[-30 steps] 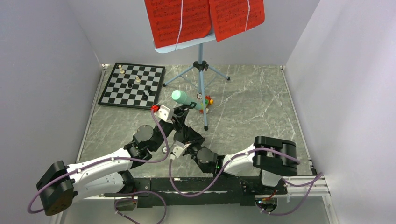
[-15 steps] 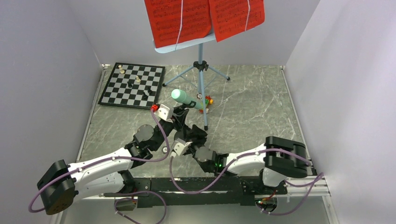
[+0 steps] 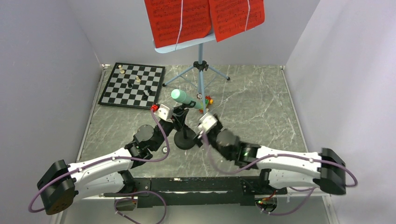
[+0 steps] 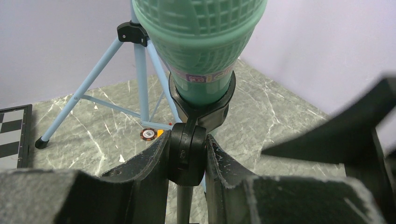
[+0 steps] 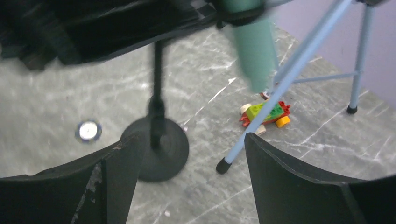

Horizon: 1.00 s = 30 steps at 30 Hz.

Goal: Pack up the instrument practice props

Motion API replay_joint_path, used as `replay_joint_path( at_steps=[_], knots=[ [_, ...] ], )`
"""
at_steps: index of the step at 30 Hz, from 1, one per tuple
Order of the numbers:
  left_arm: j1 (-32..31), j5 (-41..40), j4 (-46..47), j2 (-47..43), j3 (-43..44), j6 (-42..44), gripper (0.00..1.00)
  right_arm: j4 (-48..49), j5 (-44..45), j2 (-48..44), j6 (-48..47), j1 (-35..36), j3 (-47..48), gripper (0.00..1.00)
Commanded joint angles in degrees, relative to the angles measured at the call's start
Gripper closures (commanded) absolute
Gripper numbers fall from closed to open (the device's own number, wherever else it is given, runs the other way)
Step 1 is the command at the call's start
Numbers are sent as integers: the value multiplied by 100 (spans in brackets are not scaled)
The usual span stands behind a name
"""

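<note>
Left gripper [image 4: 187,155] clamps the mic stand [image 3: 184,141]; right gripper [image 5: 190,141], blurred overhead, gapes empty.

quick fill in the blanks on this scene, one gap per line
The left gripper is ___ on the black mic stand holding the mint-green toy microphone.
The right gripper stands ___.
The sheet-music pages on the light blue music stand are ___.
The chessboard lies in the table's far ___ corner.
Missing words: shut, open, red, left.

A robot lab cell, as I see it: plain white walls [image 3: 42,70] box in the grey marbled bench [image 3: 261,102], black mounting rail [image 3: 187,185] at 6 o'clock.
</note>
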Motion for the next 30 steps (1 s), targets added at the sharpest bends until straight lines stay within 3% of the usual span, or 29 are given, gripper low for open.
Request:
replay_joint_path(
  at_steps=[1,5,12,17,24,30],
  knots=[
    [-16,-132,-816,113,-113,-200,100,-625,-2073,-817,2629,-1621,-40,18],
    [-24,-76,-790,121,-104,-265,100,-535,-3440,-715,3920,-2684,-81,19],
    [-33,-81,-646,59,-142,-233,100,683,-5575,310,5871,-3499,-156,19],
    [-90,-271,-355,-72,-231,-98,100,1660,-6265,993,6939,-3761,-271,19],
    [-149,-440,102,-220,-466,86,100,4204,-7049,2326,8791,-3889,-580,24],
    [-200,-527,178,-222,-523,193,100,5189,-7215,3053,9486,-3876,-625,29]
  ],
)
